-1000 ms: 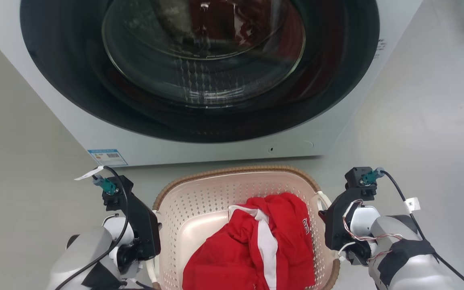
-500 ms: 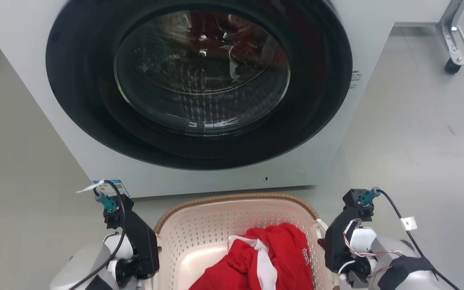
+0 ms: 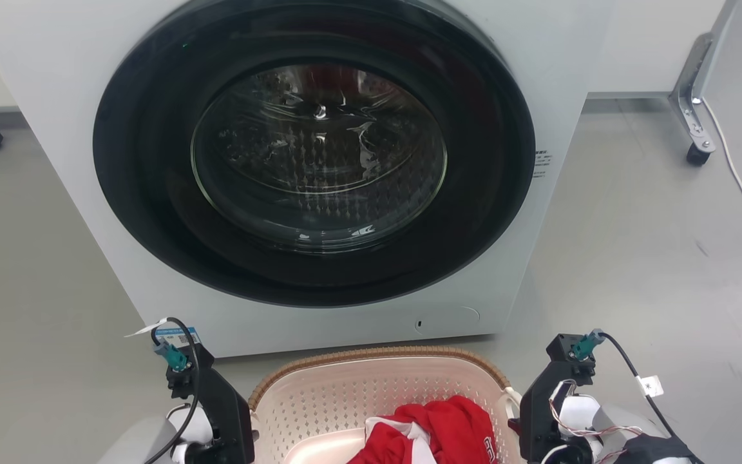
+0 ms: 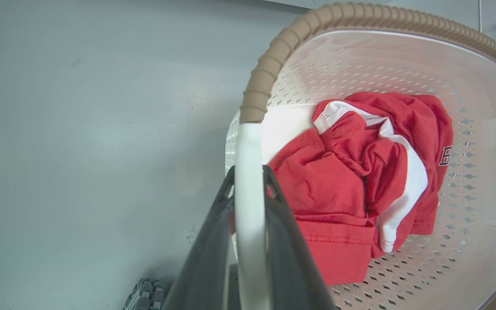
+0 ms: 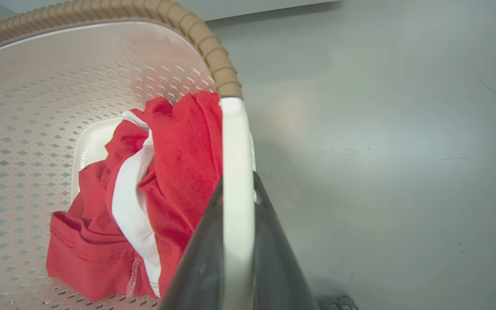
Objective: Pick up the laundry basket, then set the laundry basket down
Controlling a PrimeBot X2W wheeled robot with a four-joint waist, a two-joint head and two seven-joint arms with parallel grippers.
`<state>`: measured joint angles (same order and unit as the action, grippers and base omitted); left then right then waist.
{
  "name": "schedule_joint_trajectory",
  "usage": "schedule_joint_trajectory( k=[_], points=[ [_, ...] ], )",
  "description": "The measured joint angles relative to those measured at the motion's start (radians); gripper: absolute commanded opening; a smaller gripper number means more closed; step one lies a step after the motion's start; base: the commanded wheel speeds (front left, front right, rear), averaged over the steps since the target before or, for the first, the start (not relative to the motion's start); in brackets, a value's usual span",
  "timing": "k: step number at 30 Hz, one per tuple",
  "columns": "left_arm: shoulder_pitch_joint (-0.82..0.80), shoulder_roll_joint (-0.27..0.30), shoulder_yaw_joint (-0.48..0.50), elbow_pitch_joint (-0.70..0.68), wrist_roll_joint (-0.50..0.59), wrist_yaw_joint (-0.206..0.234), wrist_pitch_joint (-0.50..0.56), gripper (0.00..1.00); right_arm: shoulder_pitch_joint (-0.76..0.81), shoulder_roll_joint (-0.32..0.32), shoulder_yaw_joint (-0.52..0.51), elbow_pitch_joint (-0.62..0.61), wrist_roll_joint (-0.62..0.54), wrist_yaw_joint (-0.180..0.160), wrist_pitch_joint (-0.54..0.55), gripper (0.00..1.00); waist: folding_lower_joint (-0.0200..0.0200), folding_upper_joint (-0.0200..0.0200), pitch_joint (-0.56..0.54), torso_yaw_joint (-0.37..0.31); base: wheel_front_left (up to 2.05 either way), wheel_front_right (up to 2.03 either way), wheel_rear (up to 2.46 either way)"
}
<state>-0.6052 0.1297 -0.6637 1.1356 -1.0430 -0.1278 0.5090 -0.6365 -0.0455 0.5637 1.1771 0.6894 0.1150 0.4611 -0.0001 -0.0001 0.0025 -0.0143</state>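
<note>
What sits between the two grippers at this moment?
The laundry basket, holding a red-and-white garment. The head view shows it between the left gripper and right gripper; each wrist view shows fingers closed on a white side handle.

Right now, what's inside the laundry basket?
Inside the laundry basket lies a crumpled red garment with a white stripe; a patch of the basket's pale bottom shows beside it. Anything beneath the cloth is covered.

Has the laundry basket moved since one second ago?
Yes. The washer shrank while the laundry basket kept its size, so it likely moved away from the washer.
</note>
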Motion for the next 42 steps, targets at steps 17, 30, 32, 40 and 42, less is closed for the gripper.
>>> schedule_joint_trajectory(
  k=[17, 30, 32, 40, 42],
  points=[
    [0.02, 0.002, -0.012, 0.003, -0.013, 0.0, 0.001, 0.0, 0.021, 0.0, 0.027, 0.0, 0.039, -0.002, 0.013, 0.0, 0.0001, 0.0001, -0.038, -0.005, 0.0, 0.0, 0.0],
    [0.021, 0.004, -0.021, 0.003, -0.021, 0.0, 0.001, 0.0, 0.021, 0.0, 0.049, 0.0, 0.064, -0.011, 0.013, 0.0, 0.0001, 0.0002, -0.038, -0.008, 0.0, 0.0, 0.0],
    [0.021, 0.006, -0.023, 0.003, -0.022, 0.0, 0.001, 0.0, 0.021, 0.0, 0.052, 0.0, 0.069, -0.011, 0.013, 0.0, 0.0002, 0.0002, -0.037, -0.009, 0.0, 0.0, 0.0],
    [0.021, 0.011, -0.029, 0.002, -0.028, 0.0, -0.001, 0.0, 0.019, 0.0, 0.065, -0.002, 0.086, -0.011, 0.013, 0.0, 0.0002, 0.0001, -0.034, -0.01, 0.0, 0.0, 0.0],
    [0.021, 0.012, -0.029, 0.002, -0.028, 0.0, -0.002, 0.0, 0.018, 0.0, 0.068, -0.003, 0.087, -0.011, 0.013, 0.0, 0.0002, 0.0001, -0.033, -0.011, 0.0, 0.0, 0.0]
  ],
)
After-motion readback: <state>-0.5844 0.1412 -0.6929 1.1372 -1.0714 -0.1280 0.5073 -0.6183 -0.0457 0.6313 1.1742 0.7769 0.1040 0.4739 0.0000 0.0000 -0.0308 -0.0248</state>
